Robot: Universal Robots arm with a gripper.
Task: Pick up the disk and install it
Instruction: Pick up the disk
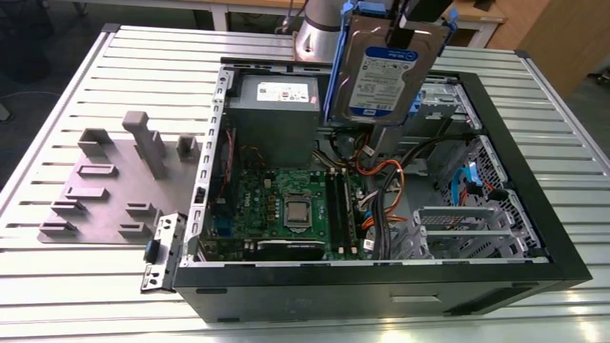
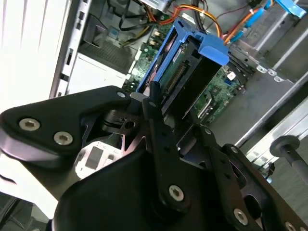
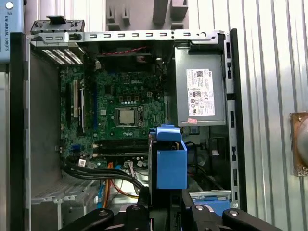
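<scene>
In the exterior view the gripper (image 1: 422, 20) is clamped on the top end of the disk (image 1: 386, 71). The disk hangs upright in the air, label towards the camera, over the far part of the open computer case (image 1: 562, 264). It sits just to the exterior view's right of the power supply (image 1: 274, 107) and above the orange cables (image 1: 381, 171). The metal drive cage (image 1: 467, 229) lies nearer and further to the exterior view's right. The carry looks best kept high and level, so the blue carrier clears the case rim and the cable loops

In the second wrist view the black fingers (image 2: 156, 115) pinch the disk (image 2: 185, 72) across its flat faces, its connector row in sight and the motherboard (image 2: 219, 84) beyond. The hold looks firm but narrow, so slow motion without twist seems wise

In the first wrist view the disk (image 3: 168, 161) appears edge-on above the case interior, between the motherboard and the power supply. I judge that squaring the carrier with the case walls at this height would spare correction lower down
</scene>
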